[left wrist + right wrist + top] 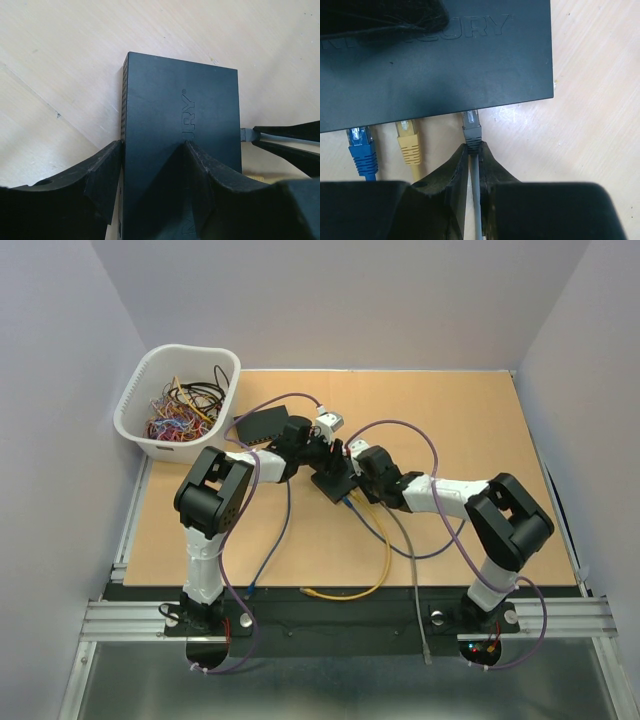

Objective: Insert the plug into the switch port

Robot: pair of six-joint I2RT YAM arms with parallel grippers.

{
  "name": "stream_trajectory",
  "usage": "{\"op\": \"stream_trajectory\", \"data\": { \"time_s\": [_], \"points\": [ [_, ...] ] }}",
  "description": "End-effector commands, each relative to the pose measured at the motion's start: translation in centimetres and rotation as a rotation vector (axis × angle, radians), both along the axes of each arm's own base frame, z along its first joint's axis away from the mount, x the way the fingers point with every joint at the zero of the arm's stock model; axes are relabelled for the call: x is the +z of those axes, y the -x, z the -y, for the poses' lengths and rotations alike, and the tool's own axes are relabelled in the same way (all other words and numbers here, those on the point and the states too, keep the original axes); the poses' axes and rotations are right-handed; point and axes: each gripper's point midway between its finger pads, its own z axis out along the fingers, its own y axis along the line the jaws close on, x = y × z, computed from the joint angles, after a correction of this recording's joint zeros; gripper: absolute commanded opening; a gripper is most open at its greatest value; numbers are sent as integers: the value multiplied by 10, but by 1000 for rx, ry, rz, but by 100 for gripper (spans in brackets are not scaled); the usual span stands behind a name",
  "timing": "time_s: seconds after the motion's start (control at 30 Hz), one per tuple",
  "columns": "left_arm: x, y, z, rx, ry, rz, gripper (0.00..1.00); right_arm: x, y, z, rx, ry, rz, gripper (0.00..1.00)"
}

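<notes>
— Where's the grey plug (pixel 471 127) from where you stand?

— Straight off the tips of the right claw (pixel 474 150). That claw is pinched together on the grey cable (pixel 476 200), right behind the plug's boot. The plug points away from it at the edge of the switch (pixel 445 65). Its clear nose meets that edge, but I cannot tell how deep it sits in the port.

— And the other claw?

— The left claw (pixel 152 150) is clamped on the switch from the opposite end. One of its fingers (pixel 100 175) presses the perforated side wall, and the other lies over the middle of the lid. The box lies flat on the worktop (pixel 60 75), stretching away ahead of that claw.

— Anything else along that edge?

— Left of the right claw's tips there's a yellow plug (pixel 408 140) just beside the grey one, then a blue plug (pixel 362 145) beyond it. Both are nosed into the switch. Well off behind the left claw, at the worktop's far corner, a white basket (pixel 135 415) holds tangled cables.
</notes>
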Motion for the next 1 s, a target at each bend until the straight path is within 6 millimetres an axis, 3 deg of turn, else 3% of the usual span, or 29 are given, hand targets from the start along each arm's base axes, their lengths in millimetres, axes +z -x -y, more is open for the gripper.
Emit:
{"op": "stream_trajectory", "data": {
  "time_s": [0.0, 0.37, 0.53, 0.7, 0.97],
  "points": [
    [-24, 82, 30, -240, -1, -212, 60, 59, -57, -41, -14, -228, 256, 0],
    [-32, 84, 33, -240, -5, -245, 59, 80, -41, -45, 16, -315, 254, 0],
    [-33, 86, 50, -248, 5, -269, 58, 87, -38, -49, 19, -363, 257, 0],
    [-36, 88, 66, -256, 14, -303, 58, 83, -45, -53, 3, -377, 259, 1],
    [-43, 93, 74, -272, 7, -330, 58, 67, -47, -53, -32, -383, 242, 0]
  ]
}}
